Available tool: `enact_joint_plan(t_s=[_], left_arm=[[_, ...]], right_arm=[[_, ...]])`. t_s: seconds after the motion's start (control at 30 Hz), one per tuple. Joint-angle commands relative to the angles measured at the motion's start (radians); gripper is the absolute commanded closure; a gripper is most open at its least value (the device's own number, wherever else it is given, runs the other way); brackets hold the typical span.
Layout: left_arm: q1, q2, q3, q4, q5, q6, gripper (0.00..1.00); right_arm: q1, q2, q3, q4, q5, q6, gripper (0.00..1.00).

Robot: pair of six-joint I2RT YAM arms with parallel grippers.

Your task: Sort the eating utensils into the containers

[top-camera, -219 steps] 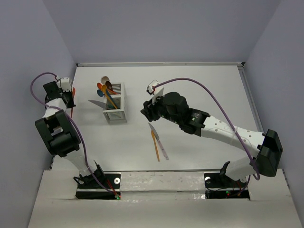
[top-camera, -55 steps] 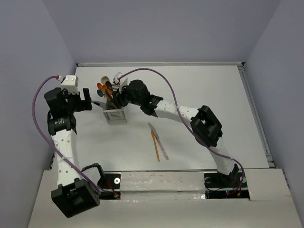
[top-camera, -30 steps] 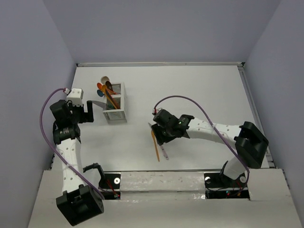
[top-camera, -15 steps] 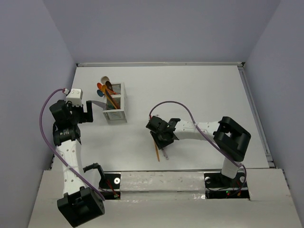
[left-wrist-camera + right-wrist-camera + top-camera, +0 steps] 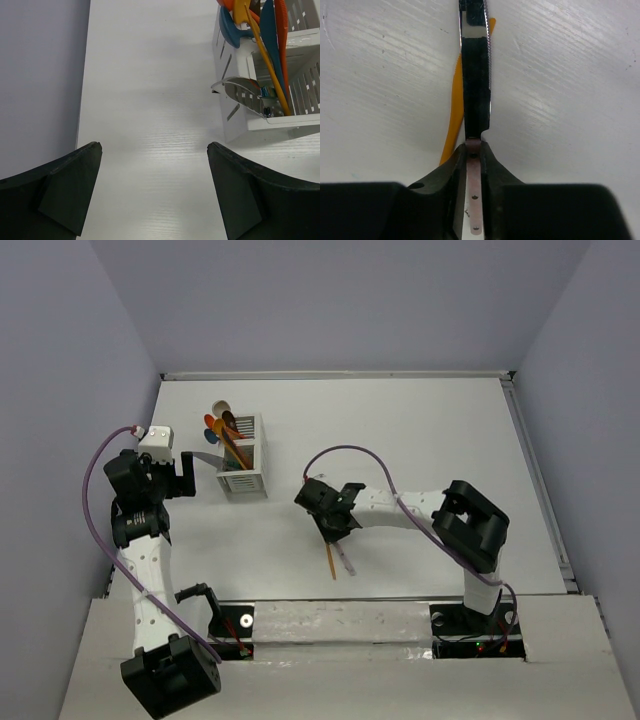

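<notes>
The white slatted caddy (image 5: 243, 462) stands at the left of the table with orange and blue utensils (image 5: 222, 430) upright in it. A silver-bladed knife (image 5: 242, 93) pokes out through its side. On the table's middle lie a pink-handled knife (image 5: 345, 560) and an orange utensil (image 5: 331, 562) side by side. My right gripper (image 5: 325, 515) is down on them. In the right wrist view the right gripper (image 5: 473, 147) is shut on the knife's pink handle (image 5: 474, 200), with the orange utensil (image 5: 452, 120) just to its left. My left gripper (image 5: 152, 145) hangs open beside the caddy (image 5: 280, 122), holding nothing.
The left wall (image 5: 40, 75) runs close beside the left gripper. A white spoon or ladle head leans out of the caddy's back. The right arm's purple cable (image 5: 350, 452) arcs over the table's middle.
The right arm came away from the caddy, dropped onto the loose knife and orange utensil, and its jaws closed on the knife's handle. The left arm has risen, moved and opened.
</notes>
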Motion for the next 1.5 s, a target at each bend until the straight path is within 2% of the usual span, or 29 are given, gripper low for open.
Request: enact_joint_plan(t_s=[0.0, 0.03, 0.17, 0.3, 0.37, 0.5, 0.53, 0.6, 0.63, 0.67, 0.7, 0.73, 0.83, 0.9, 1.07, 1.23, 1.47], left_arm=[[0.008, -0.023, -0.008, 0.035, 0.001, 0.008, 0.01], [0.008, -0.024, -0.008, 0.035, 0.002, 0.008, 0.01], [0.006, -0.021, -0.008, 0.038, -0.001, 0.005, 0.01], [0.008, -0.026, -0.01, 0.038, -0.004, 0.003, 0.01], [0.008, -0.029, -0.011, 0.039, -0.002, 0.005, 0.01], [0.006, -0.027, -0.011, 0.044, 0.005, 0.0, 0.01], [0.008, -0.027, -0.011, 0.044, 0.004, -0.001, 0.01], [0.008, -0.027, -0.011, 0.044, 0.001, -0.003, 0.01], [0.008, -0.029, -0.011, 0.047, 0.001, -0.003, 0.01], [0.008, -0.029, -0.013, 0.051, -0.001, -0.003, 0.01], [0.008, -0.032, -0.014, 0.053, -0.007, -0.006, 0.01], [0.008, -0.032, -0.016, 0.055, -0.01, -0.008, 0.01], [0.008, -0.03, -0.017, 0.061, -0.019, -0.011, 0.01], [0.008, -0.029, -0.017, 0.061, -0.024, -0.012, 0.01], [0.008, -0.029, -0.019, 0.068, -0.036, -0.014, 0.01], [0.008, -0.029, -0.02, 0.073, -0.035, -0.014, 0.01], [0.009, -0.036, -0.025, 0.076, -0.033, -0.014, 0.01]], right_arm=[[0.003, 0.074, -0.031, 0.005, 0.034, 0.002, 0.93], [0.003, 0.068, -0.036, 0.005, 0.037, 0.0, 1.0], [0.003, 0.008, -0.045, -0.004, 0.09, 0.002, 1.0], [-0.006, -0.133, -0.033, -0.016, 0.287, 0.002, 1.0], [-0.006, -0.248, -0.019, 0.005, 0.386, -0.049, 1.0], [-0.006, -0.429, -0.01, 0.236, 0.416, -0.274, 1.0], [-0.006, -0.457, -0.013, 0.378, 0.397, -0.385, 1.0], [-0.006, -0.512, -0.02, 0.537, 0.313, -0.477, 1.0], [-0.006, -0.52, -0.029, 0.709, 0.27, -0.568, 1.0], [-0.006, -0.52, -0.036, 0.793, 0.227, -0.608, 1.0], [-0.006, -0.503, -0.04, 0.961, 0.134, -0.645, 1.0], [-0.006, -0.485, -0.043, 1.046, 0.089, -0.678, 1.0], [-0.006, -0.358, 0.006, 1.268, -0.043, -0.739, 1.0], [-0.006, -0.281, 0.086, 1.359, -0.128, -0.761, 1.0], [-0.006, -0.022, 0.289, 1.378, -0.201, -0.736, 1.0], [-0.006, 0.094, 0.371, 1.395, -0.291, -0.687, 1.0], [-0.041, 0.223, 0.455, 1.376, -0.325, -0.661, 1.0]])
